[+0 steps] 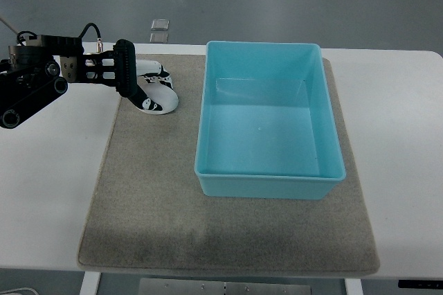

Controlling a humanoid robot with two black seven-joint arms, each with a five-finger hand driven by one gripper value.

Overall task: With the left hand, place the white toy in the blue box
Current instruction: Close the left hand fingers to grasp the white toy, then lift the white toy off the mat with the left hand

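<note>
Top view shows the white toy (156,90), marked with black patches, lying on the far left part of a grey mat (152,198), close to the mat's left edge and well short of the blue box (268,185). The left hand (125,70) reaches in from the picture's left edge and sits right at the toy: its black body stands as an upright block, from which the fingers reach right to the toy and partly cover it. Whether those fingers are actually wrapped around the toy or only resting against it cannot be told from this angle, since the far side of the contact is hidden. Behind the hand, the black arm (31,91) with its bare metal links and a thin cable runs back over the white table (48,191) toward the left edge. The box stands open and upright on the right half of the mat, a clear strip of mat lying between it and the toy, and its pale floor holds nothing. Beyond the far edge of the table, two small square plates (159,29) lie on the grey floor.
</note>
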